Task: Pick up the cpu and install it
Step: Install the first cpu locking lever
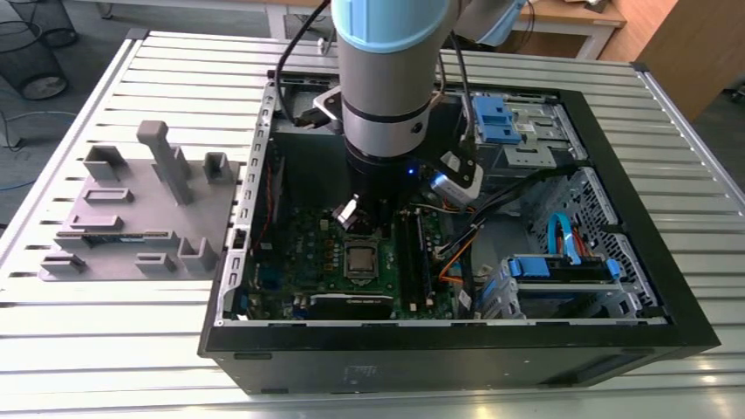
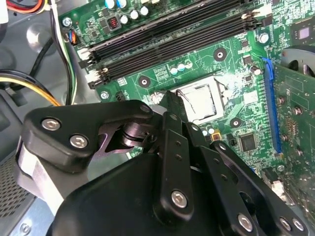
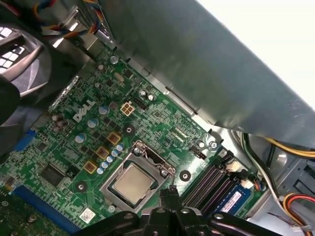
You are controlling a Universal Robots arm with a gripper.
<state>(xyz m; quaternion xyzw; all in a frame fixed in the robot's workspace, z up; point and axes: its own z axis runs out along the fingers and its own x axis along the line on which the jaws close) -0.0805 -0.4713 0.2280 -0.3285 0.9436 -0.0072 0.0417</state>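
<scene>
One cpu [image 3: 131, 183] sits flat in the socket frame [image 3: 135, 179] on the motherboard [image 3: 98, 128], silver top up; the exterior view shows it [image 1: 359, 258] just below the arm. Placement looks done, so the seating step appears finished or nearly so. The tool [image 3: 170, 192] hangs just beside the socket, fingertips drawn together with nothing between them. Whether the chip is fully seated and the bracket latched is hard to judge. The tool's body hides part of the socket in the second wrist view.
</scene>
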